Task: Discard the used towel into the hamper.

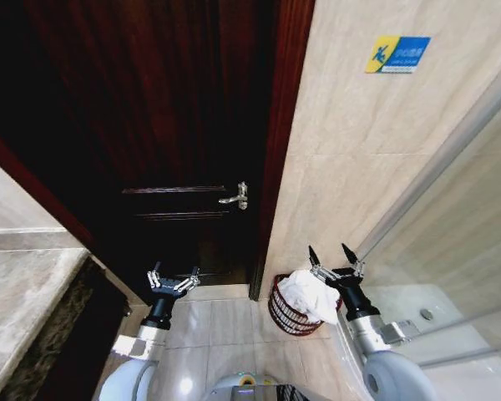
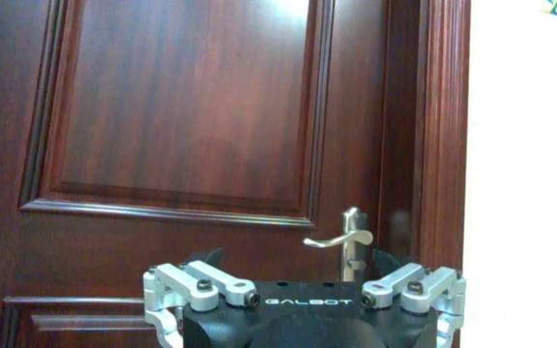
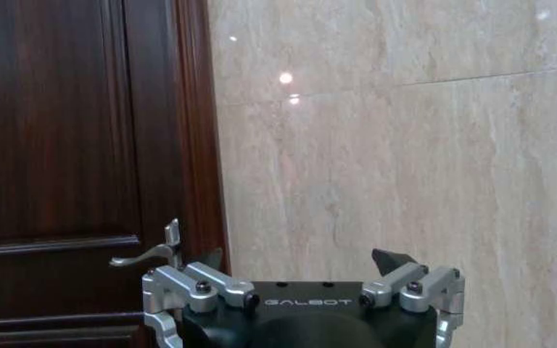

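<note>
A: Where's the hamper (image 1: 294, 311) right now?

B: Down on the tiled floor (image 1: 209, 326), tucked against the beige tiled wall (image 1: 359, 150) just beside the dark door frame (image 1: 275, 167); it's upright, and a white towel (image 1: 311, 294) sits bunched in its mouth, spilling over the rim on the side nearest the right arm.

A: And the right tool (image 1: 334, 253)?

B: Held up above the hamper, just past the towel; its two dark fingertips (image 1: 312, 255) stand spread wide with nothing between them; in the right wrist view that tool (image 3: 303, 259) faces the wall beside the door frame (image 3: 196, 130), jaws wide and empty.

A: Left side?

B: The left tool (image 1: 173, 278) hangs off to the left, well apart from the hamper, in front of the dark wooden door (image 1: 167, 125); fingers wide open, holding nothing; the left wrist view has that tool (image 2: 303, 259) looking straight at the door panel (image 2: 182, 101), with the silver lever handle (image 2: 344, 235) just above it.

A: Anything else around?

B: A blue and yellow sign (image 1: 397, 53) high on the wall; a glass partition (image 1: 451, 217) on the right.
</note>
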